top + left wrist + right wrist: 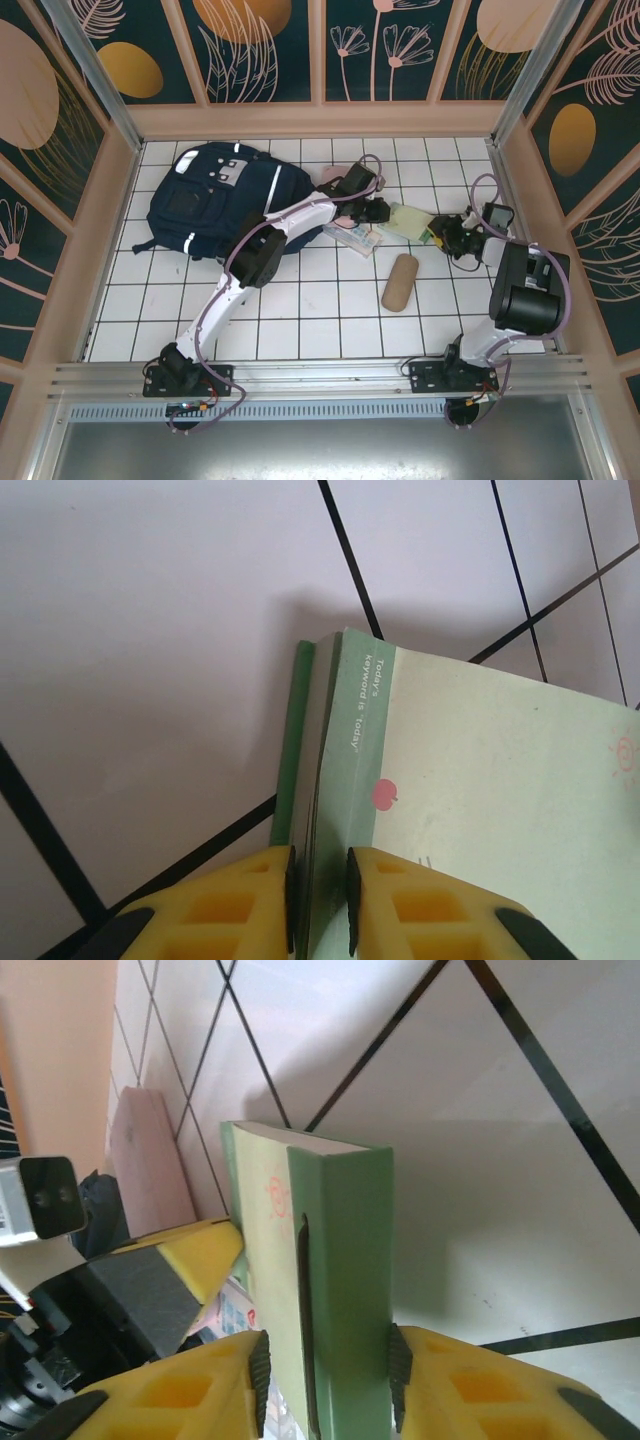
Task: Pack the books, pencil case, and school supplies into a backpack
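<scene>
The left gripper is closed to a narrow gap on one edge of the pale green notebook, with its pads pressing cover and pages together. The right gripper is closing across the notebook's thickness at the spine end, so both arms are at the same item over the tiled table. Whether the notebook touches the table cannot be told. The backpack lies apart from it, to the left.

Probable hazards:
- **Unequal arm motion:** this would bend or twist the notebook, or tear the cover at the thinner left-hand grip.
- **Release by either gripper once both hold:** the notebook would swing on the remaining grip and could slip out.
- **Transfer toward the backpack:** the move could sweep the printed packet lying near the left gripper.
</scene>
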You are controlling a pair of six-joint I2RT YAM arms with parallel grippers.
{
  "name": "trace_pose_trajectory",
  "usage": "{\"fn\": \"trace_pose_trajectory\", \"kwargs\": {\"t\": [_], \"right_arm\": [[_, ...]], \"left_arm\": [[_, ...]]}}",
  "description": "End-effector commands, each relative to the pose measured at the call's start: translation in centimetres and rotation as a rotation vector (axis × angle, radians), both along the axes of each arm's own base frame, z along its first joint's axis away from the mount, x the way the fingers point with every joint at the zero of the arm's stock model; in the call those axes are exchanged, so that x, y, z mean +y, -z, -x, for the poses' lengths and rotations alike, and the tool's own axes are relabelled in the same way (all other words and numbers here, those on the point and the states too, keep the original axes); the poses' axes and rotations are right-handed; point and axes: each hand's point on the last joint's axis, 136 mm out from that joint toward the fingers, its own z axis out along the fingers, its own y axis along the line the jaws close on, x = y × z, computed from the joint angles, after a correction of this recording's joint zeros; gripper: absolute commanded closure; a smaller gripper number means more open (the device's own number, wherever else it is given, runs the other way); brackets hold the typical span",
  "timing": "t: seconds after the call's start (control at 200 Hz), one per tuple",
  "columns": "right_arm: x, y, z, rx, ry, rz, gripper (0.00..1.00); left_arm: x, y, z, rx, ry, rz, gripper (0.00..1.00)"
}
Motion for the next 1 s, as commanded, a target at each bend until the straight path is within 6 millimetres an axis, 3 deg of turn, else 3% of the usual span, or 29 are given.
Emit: {"fn": "trace_pose_trajectory", "kwargs": {"t": [0.0,0.22,0.455,0.65,0.705,0.75,0.851,0.996], "right_arm": [[4.0,-2.6,-0.9,-0.104,-0.157,-0.071,0.68],[4.4,-2.7,-1.2,-0.106,-0.170,-0.090,0.68],[6.2,-5.7,-1.8,-0.227,-0.224,-0.157,0.68],[6.4,-3.9,-2.3,-0.161,-0.207,-0.105,0.67],[5.8,-3.1,-2.4,-0.120,-0.184,-0.072,0.63],[5.7,-2.8,-2.4,-0.109,-0.185,-0.059,0.66],[5.1,-3.0,-2.4,-0.112,-0.161,-0.039,0.71],[4.0,-3.5,-2.2,-0.105,-0.142,0.002,0.68]], "left_arm": [[-2.4,1.3,5.3,0.107,0.141,0.026,0.77],[-2.6,1.1,5.5,0.109,0.160,0.039,0.77],[-3.0,0.6,5.9,0.121,0.184,0.065,0.77],[-2.8,0.6,5.9,0.118,0.191,0.056,0.77],[-2.7,0.6,5.9,0.115,0.191,0.049,0.76],[-2.6,0.7,5.9,0.116,0.192,0.046,0.77],[-2.3,0.7,5.8,0.113,0.189,0.037,0.76],[-1.7,0.4,5.1,0.100,0.171,0.035,0.76]]}}
